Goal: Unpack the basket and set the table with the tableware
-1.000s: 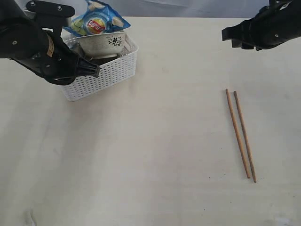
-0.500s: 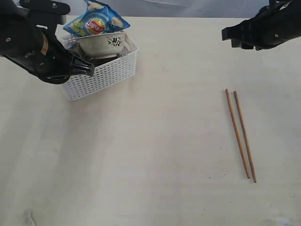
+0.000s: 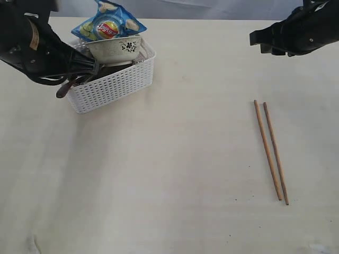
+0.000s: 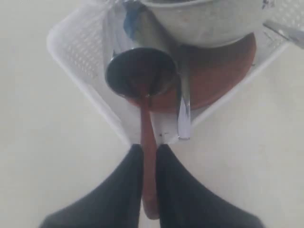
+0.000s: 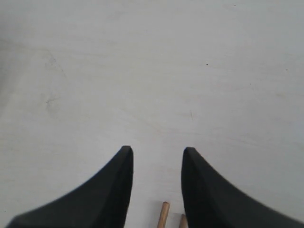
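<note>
Exterior view: a wide cream table [image 3: 175, 174] fills the scene, matt and flat, with faint scuffs and a few dark specks. Behind its far edge runs a strip of pale grey-blue backdrop [image 3: 212, 8].

At the far left stands the basket [image 3: 114, 87], white plastic, rectangular, its walls a lattice of small holes. A cream bowl [image 3: 116, 48] with a dark floral print sits in it, and a glossy blue chip bag [image 3: 107, 24] leans over the bowl's far side. On the right of the table lie two thin brown wooden chopsticks [image 3: 271, 151], side by side and almost parallel, running from far to near.

The left wrist view shows the left gripper [image 4: 148, 152] with its black fingers pressed together on the slim handle of a dark red spoon [image 4: 140, 76]. The spoon's round, shiny bowl sits over the basket's corner, above a reddish-brown plate [image 4: 223, 71]. A silver utensil [image 4: 183, 109] leans on the rim just beside it.

The right gripper [image 5: 156, 156] hangs over bare table at the far right, its curved black fingers apart with nothing between them. The chopsticks' far tips show just below.
</note>
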Tool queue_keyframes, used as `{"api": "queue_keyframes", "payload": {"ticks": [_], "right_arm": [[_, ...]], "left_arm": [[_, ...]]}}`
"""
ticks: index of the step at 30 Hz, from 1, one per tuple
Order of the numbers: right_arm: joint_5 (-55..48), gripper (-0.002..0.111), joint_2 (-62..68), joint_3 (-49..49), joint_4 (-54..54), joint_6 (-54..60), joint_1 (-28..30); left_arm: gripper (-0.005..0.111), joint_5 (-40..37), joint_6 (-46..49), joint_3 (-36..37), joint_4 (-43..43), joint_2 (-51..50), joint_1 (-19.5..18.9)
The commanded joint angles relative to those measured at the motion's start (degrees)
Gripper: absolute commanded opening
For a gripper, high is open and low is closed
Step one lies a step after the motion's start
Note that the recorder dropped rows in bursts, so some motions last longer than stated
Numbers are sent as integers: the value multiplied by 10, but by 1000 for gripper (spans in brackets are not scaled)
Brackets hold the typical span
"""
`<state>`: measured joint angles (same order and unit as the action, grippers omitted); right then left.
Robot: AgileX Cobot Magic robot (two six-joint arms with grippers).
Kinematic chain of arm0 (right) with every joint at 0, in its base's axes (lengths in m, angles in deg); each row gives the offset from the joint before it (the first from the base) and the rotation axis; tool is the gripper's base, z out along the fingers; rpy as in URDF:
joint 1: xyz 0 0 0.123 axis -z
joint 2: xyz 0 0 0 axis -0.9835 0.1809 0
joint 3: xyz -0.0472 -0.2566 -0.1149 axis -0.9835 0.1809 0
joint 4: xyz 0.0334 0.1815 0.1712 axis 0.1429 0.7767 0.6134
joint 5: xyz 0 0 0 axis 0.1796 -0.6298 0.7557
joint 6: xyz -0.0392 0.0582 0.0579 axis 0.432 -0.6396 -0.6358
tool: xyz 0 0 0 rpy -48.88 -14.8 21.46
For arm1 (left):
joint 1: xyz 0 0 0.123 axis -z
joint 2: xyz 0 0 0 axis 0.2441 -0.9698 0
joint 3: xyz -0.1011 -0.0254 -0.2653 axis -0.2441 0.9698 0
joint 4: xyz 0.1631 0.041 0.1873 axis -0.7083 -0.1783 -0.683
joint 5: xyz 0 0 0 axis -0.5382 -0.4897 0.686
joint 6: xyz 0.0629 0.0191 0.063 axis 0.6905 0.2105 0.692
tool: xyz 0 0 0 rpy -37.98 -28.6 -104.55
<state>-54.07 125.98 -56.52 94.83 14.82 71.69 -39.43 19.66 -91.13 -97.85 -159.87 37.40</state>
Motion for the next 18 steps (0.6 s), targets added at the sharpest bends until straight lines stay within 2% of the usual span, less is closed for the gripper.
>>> {"api": "queue_keyframes", "payload": {"ticks": [1, 5, 8, 10, 13, 18], "right_arm": [[1, 34, 2, -1, 9, 1, 3], [-2, 34, 2, -1, 9, 1, 3], [-5, 34, 2, -1, 9, 1, 3], [-5, 34, 2, -1, 9, 1, 3], [-5, 34, 2, -1, 9, 1, 3], [-6, 34, 2, -1, 9, 1, 3]], "left_arm": [[0, -31, 2, -2, 9, 3, 3], [3, -26, 2, -2, 14, 1, 3], [20, -19, 2, -2, 14, 1, 3], [38, -19, 2, -2, 14, 1, 3], [54, -19, 2, -2, 17, 0, 3], [54, -16, 6, -2, 33, -18, 3]]}}
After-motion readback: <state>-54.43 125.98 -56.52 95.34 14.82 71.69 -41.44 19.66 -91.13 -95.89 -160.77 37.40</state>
